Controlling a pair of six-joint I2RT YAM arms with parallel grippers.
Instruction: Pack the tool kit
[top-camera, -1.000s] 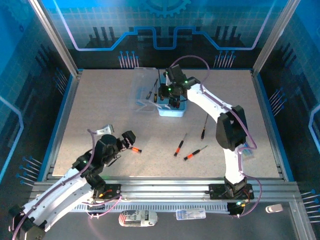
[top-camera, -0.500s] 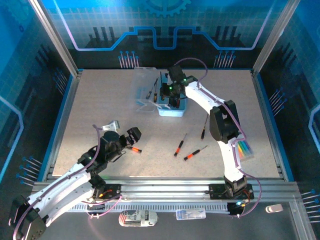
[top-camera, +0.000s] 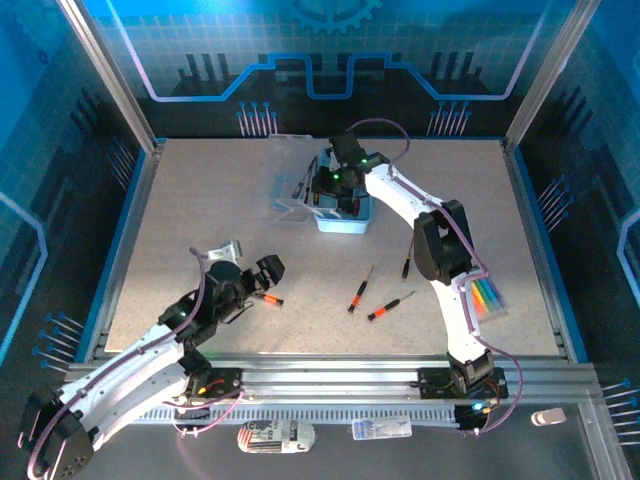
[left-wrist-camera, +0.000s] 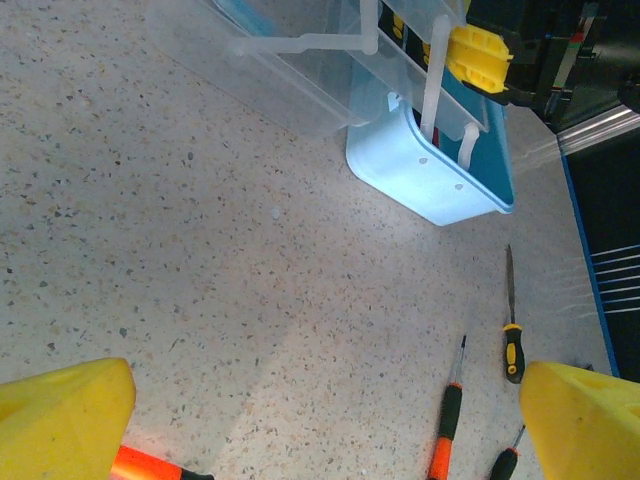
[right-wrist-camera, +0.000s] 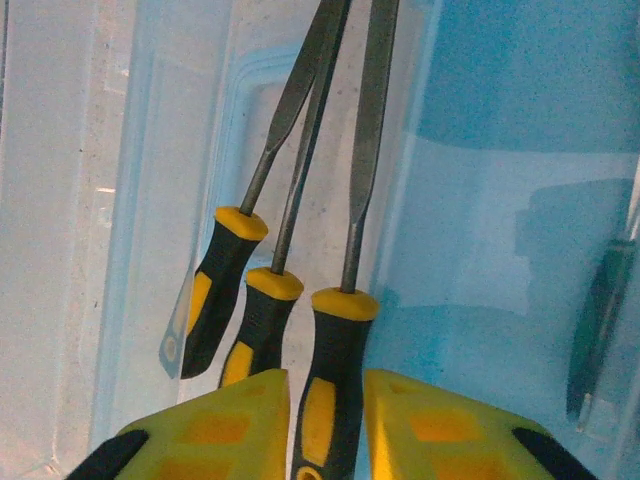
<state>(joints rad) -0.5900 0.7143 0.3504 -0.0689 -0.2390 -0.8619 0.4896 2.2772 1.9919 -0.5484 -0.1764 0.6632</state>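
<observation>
Reaching into translucent pale-blue rectangular plastic box (top-camera: 340, 226) at twelve o'clock with right gripper (right-wrist-camera: 327, 390) narrow astride black-and-yellow-handled screwdriver (right-wrist-camera: 338, 340), grip unclear. Holds left gripper (left-wrist-camera: 325, 400) wide over orange-handled screwdriver (left-wrist-camera: 150, 466) at seven o'clock.

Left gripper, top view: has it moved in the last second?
Yes. The left gripper shifted slightly up and right in the view, judged against the unmoved orange-handled screwdriver.

The speckled table (top-camera: 200, 220) is carrying a blue box (top-camera: 343, 222), its lid (top-camera: 285, 180) lying open alongside. Three screwdrivers (top-camera: 360, 290) are lying mid-table, with a fourth screwdriver (top-camera: 268, 298) further left.
</observation>
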